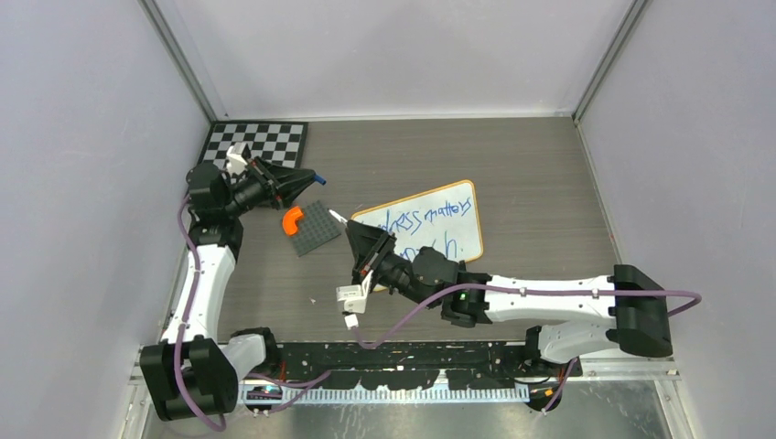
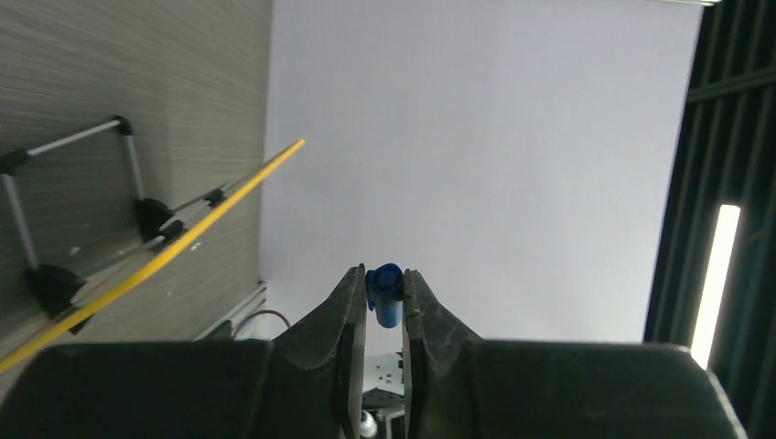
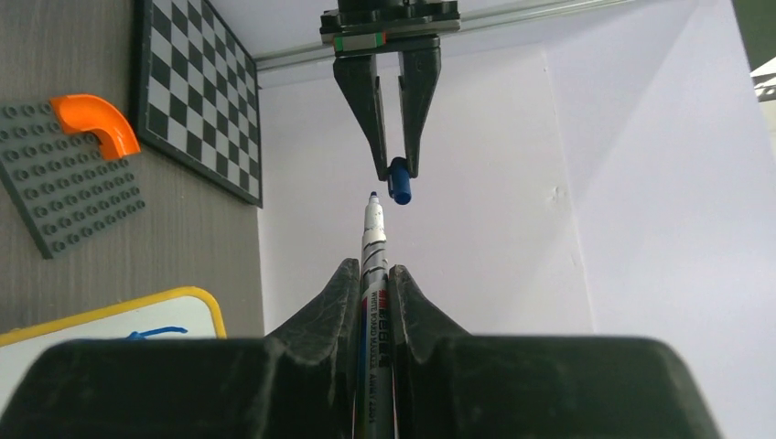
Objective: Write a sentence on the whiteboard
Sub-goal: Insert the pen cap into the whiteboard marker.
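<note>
I count one whiteboard [image 1: 463, 240] at centre frame, one sentence [image 1: 437, 216] in two blue lines. The left gripper [image 2: 384, 302] clamps one blue cap [image 2: 385, 291]; the right gripper [image 3: 373, 274] clamps one uncapped marker [image 3: 373, 240].

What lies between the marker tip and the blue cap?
Nothing; the right wrist view shows a bare air gap between marker tip and blue cap.

Bright, even light; shadows soft, faint. Left wrist view: light strip [image 2: 717, 274] glares well right of the left claw [image 2: 384, 276]; claw body near lens dark, soft.
</note>
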Available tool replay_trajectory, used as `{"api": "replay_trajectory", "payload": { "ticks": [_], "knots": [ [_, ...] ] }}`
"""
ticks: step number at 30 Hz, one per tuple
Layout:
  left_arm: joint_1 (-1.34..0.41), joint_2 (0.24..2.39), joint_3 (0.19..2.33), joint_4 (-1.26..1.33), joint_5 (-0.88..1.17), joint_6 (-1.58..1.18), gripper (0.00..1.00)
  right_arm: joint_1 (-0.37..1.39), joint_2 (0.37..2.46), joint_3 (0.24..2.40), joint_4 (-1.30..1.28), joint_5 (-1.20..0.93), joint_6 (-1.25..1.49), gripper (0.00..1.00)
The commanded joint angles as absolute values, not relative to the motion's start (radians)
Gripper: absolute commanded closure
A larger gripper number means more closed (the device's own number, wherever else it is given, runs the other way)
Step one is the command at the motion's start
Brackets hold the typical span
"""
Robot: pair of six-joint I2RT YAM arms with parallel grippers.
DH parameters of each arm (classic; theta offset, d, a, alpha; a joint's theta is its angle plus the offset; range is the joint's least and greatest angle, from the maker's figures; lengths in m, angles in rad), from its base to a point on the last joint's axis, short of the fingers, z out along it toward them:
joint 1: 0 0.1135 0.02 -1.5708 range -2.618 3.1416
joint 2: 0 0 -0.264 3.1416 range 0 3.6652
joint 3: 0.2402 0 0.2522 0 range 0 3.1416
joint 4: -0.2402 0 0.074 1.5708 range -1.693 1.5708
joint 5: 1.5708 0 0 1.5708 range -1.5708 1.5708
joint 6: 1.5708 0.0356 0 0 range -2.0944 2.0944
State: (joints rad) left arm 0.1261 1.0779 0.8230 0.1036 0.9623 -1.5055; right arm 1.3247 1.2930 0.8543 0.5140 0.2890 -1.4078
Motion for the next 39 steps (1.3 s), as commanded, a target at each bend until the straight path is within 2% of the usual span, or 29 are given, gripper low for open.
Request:
{"api": "replay_trajectory", "payload": {
  "ticks": [1,8,20,39],
  "knots": [
    [0.122,1.027,0.792,0.280,1.025,-1.639,1.00,1.330,1.323,0.871,0.676,0.333,-1.508,1.00],
    [0.117,1.002,0.774,0.273,1.051,-1.632,1.00,1.329,1.368,0.891,0.714,0.391,-1.547,1.00],
    [0.117,0.976,0.769,0.107,1.060,-1.497,1.00,1.330,1.359,0.885,0.719,0.406,-1.574,1.00],
    [0.088,0.983,0.803,0.100,1.070,-1.473,1.00,1.339,1.372,0.900,0.690,0.410,-1.574,1.00]
  ]
}}
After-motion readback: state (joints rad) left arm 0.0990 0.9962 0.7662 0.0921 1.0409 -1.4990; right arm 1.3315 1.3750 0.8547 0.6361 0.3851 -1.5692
